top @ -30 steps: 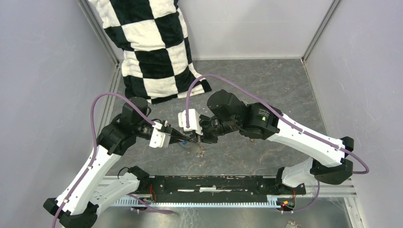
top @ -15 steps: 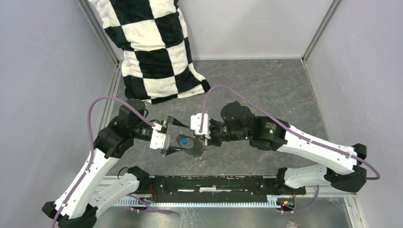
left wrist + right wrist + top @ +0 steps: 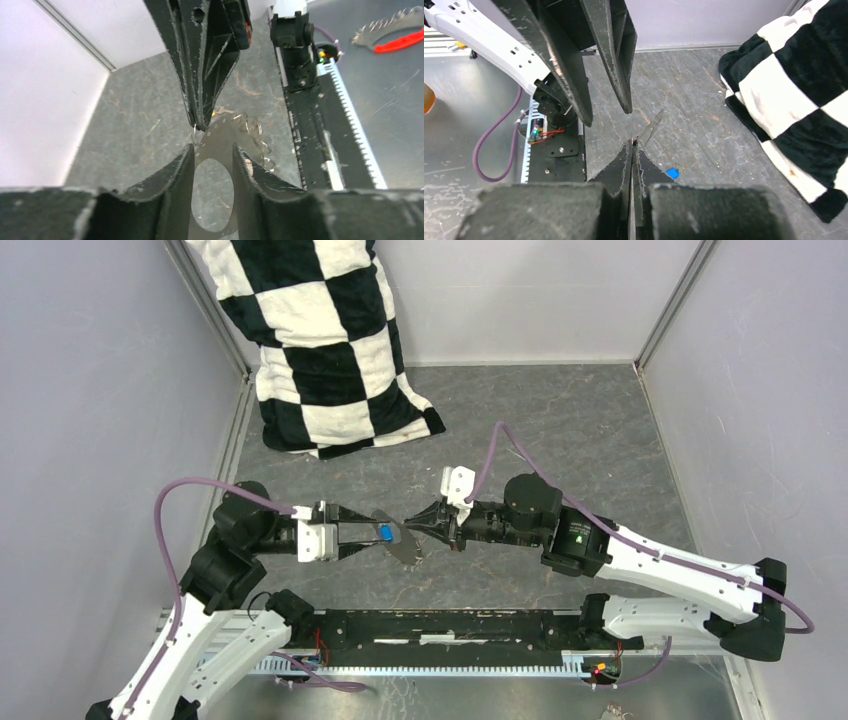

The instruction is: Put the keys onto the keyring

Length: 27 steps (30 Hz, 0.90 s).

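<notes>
The keyring (image 3: 404, 546) shows as a flat grey oval plate with an oval opening and small wire rings along its rim (image 3: 225, 132). My left gripper (image 3: 374, 531) is partly open around it above the table (image 3: 212, 150). My right gripper (image 3: 408, 525) is shut, and its tips (image 3: 201, 125) pinch a small wire ring (image 3: 195, 134) at the plate's far rim. The blue-headed key (image 3: 385, 533) appears to lie on the table below, seen through the opening; it also shows beside my right fingers (image 3: 672, 173). I cannot make out the yellow-headed key.
A black-and-white checkered pillow (image 3: 320, 340) leans in the back left corner. Grey walls close in three sides. A black rail (image 3: 450, 625) runs along the near edge. A toothed grey piece with a red part (image 3: 395, 30) lies beyond the rail.
Both grippers have turned at about the same height. My left gripper stayed almost in place at the keyring. My right arm shifted right, its tips still at the plate's rim.
</notes>
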Motion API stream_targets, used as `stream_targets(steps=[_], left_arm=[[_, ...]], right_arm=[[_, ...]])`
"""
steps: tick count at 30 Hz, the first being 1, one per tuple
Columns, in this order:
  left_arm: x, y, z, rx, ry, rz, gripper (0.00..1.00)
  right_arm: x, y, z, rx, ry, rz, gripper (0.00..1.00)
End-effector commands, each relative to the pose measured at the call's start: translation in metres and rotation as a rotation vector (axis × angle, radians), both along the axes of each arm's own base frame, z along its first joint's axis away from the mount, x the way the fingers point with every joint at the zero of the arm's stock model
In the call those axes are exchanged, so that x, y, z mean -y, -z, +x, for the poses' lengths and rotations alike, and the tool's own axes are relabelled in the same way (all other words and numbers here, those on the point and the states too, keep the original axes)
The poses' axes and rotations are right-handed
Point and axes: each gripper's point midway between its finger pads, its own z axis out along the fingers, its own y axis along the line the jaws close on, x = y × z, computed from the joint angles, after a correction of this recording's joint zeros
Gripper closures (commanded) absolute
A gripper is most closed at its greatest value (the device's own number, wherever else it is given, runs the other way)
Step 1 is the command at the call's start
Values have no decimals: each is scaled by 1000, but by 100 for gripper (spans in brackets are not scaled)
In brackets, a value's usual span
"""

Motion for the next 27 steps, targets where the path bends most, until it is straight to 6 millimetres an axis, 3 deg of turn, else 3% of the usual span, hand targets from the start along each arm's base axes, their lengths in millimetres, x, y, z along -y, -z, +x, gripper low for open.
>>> stream_targets(steps=[1, 8, 14, 21, 27], left_arm=[[8, 0, 2, -203, -11, -36, 64], [11, 15, -6, -340, 31, 22, 70], [12, 21, -2, -403, 3, 39, 57], [17, 13, 9, -406, -25, 7, 51], [19, 7, 7, -408, 6, -5, 50]], right_arm=[[0, -45, -6, -27, -9, 239, 100], [7, -49, -13, -43, -25, 349, 99], [8, -44, -15, -59, -35, 386, 99], [4, -40, -20, -75, -68, 393, 99], [0, -34, -23, -81, -94, 382, 99]])
